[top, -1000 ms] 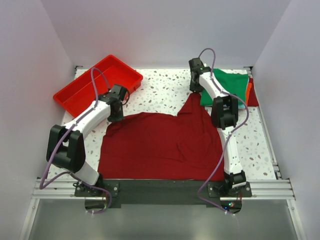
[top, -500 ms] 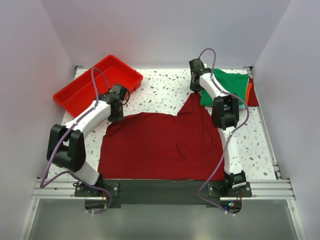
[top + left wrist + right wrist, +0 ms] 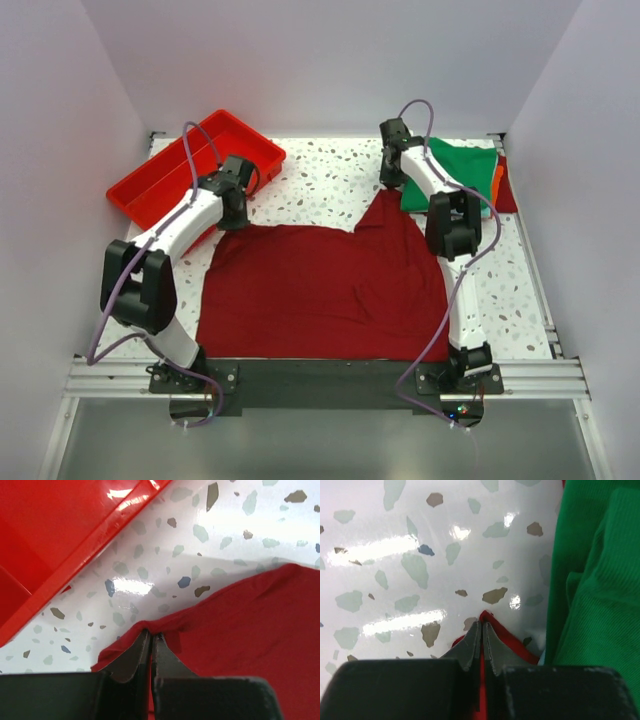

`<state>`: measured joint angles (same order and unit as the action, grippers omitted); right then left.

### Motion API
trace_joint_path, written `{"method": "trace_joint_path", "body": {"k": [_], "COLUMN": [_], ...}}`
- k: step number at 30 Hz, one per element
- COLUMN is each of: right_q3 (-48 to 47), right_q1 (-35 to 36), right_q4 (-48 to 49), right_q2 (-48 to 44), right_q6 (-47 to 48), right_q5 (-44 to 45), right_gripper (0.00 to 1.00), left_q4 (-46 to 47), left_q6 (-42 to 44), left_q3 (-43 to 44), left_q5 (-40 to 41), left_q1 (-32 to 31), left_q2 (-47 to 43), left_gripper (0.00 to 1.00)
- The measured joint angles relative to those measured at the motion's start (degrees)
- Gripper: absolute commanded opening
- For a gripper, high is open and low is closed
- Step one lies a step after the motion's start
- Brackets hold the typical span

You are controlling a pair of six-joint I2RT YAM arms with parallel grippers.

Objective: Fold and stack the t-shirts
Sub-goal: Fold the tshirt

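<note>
A maroon t-shirt (image 3: 325, 285) lies spread over the near half of the table. My left gripper (image 3: 232, 215) is shut on its far left corner (image 3: 150, 628), just off the red tray. My right gripper (image 3: 392, 183) is shut on the shirt's far right corner (image 3: 484, 616), which is drawn out into a point. A folded green t-shirt (image 3: 455, 175) (image 3: 592, 575) lies at the back right, right beside the right gripper. Orange and red cloth edges (image 3: 501, 180) peek out from under the green one.
A red plastic tray (image 3: 195, 168) (image 3: 65, 540) sits at the back left, close to my left gripper. Bare speckled tabletop (image 3: 325, 175) lies between the tray and the green shirt. Walls enclose the table on three sides.
My right gripper has closed on the shirt's far right corner. My left gripper has pulled its corner farther back, toward the tray, straightening the shirt's far edge.
</note>
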<state>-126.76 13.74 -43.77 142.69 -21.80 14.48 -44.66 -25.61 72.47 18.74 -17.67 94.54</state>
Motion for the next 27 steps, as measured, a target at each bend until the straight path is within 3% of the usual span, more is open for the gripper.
{"method": "trace_joint_path", "body": {"k": [9,20,27], "right_q3": [0.2,0.76,8.37], "right_q1": [0.02,0.0,0.0], "right_q4": [-3.87,-7.34,-8.17], "right_q2": [-3.04,-13.88,-22.99], "right_q6": [-0.33,-0.28,-0.26], "right_q5": [-2.97,-3.93,-5.05], "right_gripper": [0.0,0.0,0.0], "left_q4": [0.0,0.68,1.99], "left_q6": [3.8,10.36,13.86], "left_q3": [3.28,3.39,2.82], "left_q5": [1.51,0.92,-0.44], "left_q1": [2.36,4.0,4.33], "left_q2": [1.97,2.1,1.97], "left_gripper": [0.0,0.0,0.0]}}
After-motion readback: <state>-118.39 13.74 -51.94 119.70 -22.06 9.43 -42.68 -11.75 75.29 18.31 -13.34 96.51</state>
